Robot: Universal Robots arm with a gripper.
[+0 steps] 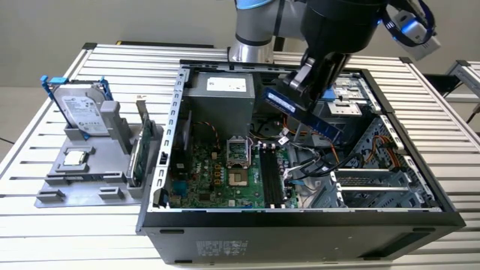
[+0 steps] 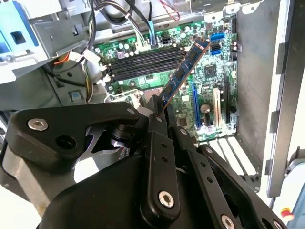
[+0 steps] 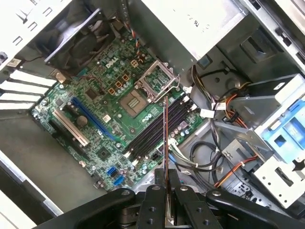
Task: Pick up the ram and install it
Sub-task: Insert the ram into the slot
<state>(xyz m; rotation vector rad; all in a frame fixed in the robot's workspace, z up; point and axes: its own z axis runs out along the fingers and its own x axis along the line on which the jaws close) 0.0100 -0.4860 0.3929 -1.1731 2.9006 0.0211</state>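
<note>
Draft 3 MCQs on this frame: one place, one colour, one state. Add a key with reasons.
1. Where does the hard drive stand?
A. on the grey holder, at the exterior view's left of the computer case
B. inside the case
C. on the floor

2. What colour is the hard drive's frame?
A. red
B. blue
C. yellow

3. The ram is:
A. seated in a slot
B. lying flat on the table
C. shut in the gripper, tilted over the motherboard

Key:
1 A: the drive stands upright on the holder, outside the case.
2 B: blue brackets flank the silver drive.
3 C: both wrist views show the gripper clamping it in the air above the board.
</note>
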